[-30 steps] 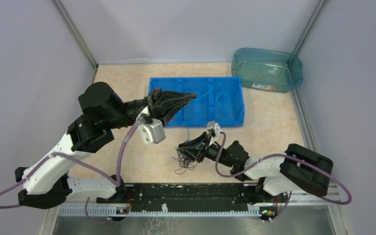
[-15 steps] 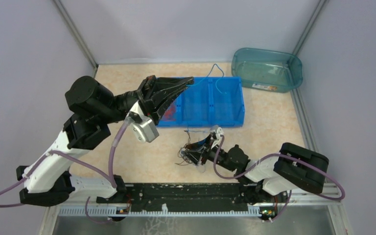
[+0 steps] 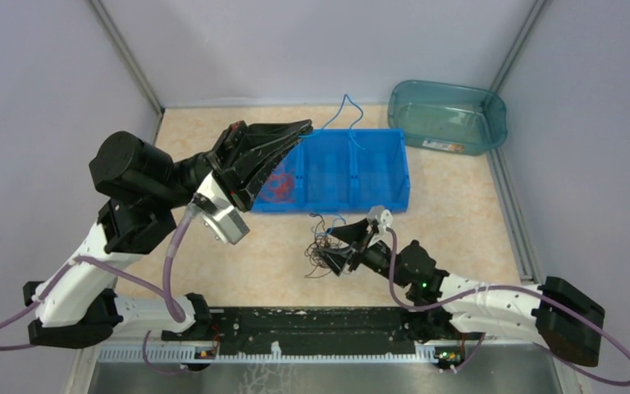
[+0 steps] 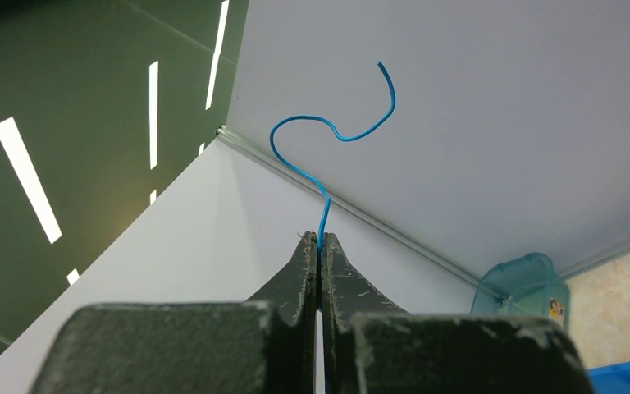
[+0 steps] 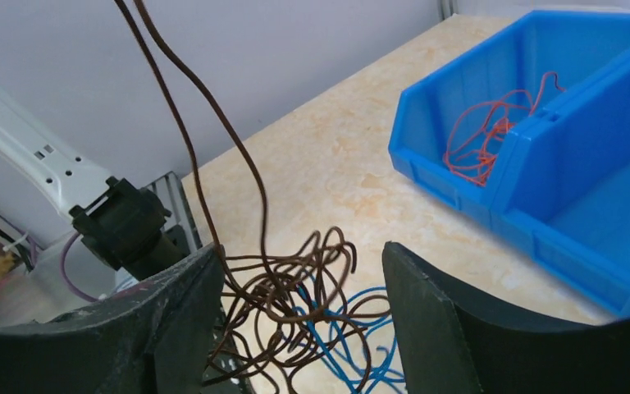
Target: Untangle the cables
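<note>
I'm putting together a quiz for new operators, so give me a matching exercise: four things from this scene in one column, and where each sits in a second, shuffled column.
Things
1. single blue wire
2. orange-red wires
3. tangle
4. teal tub

Places
A. between the right gripper's open fingers
B. far right corner of the table
C. pinched in the shut left gripper
D. left compartment of the blue bin

Pairs: 1-C, 2-D, 3-A, 4-B

One blue bin [image 3: 381, 168] (three compartments), one teal tub [image 3: 447, 119], one cable tangle [image 3: 324, 254], one separate blue cable [image 4: 325, 215].
</note>
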Robot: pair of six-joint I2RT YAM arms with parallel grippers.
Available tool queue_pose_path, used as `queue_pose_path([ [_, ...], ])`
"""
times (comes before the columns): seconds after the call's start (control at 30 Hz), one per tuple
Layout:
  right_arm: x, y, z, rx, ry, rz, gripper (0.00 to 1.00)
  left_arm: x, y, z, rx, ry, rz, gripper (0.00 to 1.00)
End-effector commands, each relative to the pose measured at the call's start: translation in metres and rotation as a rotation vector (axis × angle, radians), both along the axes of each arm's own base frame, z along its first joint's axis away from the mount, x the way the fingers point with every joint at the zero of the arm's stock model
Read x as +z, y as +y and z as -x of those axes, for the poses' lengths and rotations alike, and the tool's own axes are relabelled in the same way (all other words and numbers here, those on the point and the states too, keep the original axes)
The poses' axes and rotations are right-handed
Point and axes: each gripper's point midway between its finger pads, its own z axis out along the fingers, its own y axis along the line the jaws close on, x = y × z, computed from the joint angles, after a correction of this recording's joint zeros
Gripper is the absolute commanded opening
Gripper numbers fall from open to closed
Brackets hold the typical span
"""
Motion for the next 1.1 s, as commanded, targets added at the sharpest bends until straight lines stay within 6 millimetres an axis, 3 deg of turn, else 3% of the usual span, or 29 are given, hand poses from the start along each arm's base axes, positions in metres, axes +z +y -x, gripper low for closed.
queue_pose_path([
  [0.0,0.052,0.011,0.002,0.044,-0.113,-0.014,0.74,0.002,0.004,0.005,-0.021,-0.003,0.020,0.00],
  [0.13,0.082,0.014,0.007,0.074,-0.167,-0.046,0.77,0.001,0.003,0.006,-0.031,0.018,0.012,0.00],
  [0.23,0.095,0.017,0.006,0.074,-0.193,-0.072,0.73,0.001,0.003,0.006,-0.036,0.028,0.012,0.00],
  [0.3,0.096,0.022,0.006,0.087,-0.201,-0.075,0.66,0.001,0.003,0.007,-0.042,0.031,0.012,0.00],
  [0.43,0.093,0.031,0.008,0.121,-0.195,-0.090,0.41,0.002,0.003,0.009,-0.052,0.030,0.015,0.00],
  [0.5,0.094,0.034,0.009,0.137,-0.190,-0.107,0.35,0.003,0.004,0.009,-0.052,0.029,0.019,0.00],
  [0.7,0.095,0.040,0.011,0.162,-0.176,-0.132,0.53,0.003,0.004,0.010,-0.056,0.031,0.019,0.00],
  [1.07,0.101,0.060,0.017,0.235,-0.152,-0.172,0.60,0.005,0.002,0.010,-0.064,0.027,0.027,0.00],
])
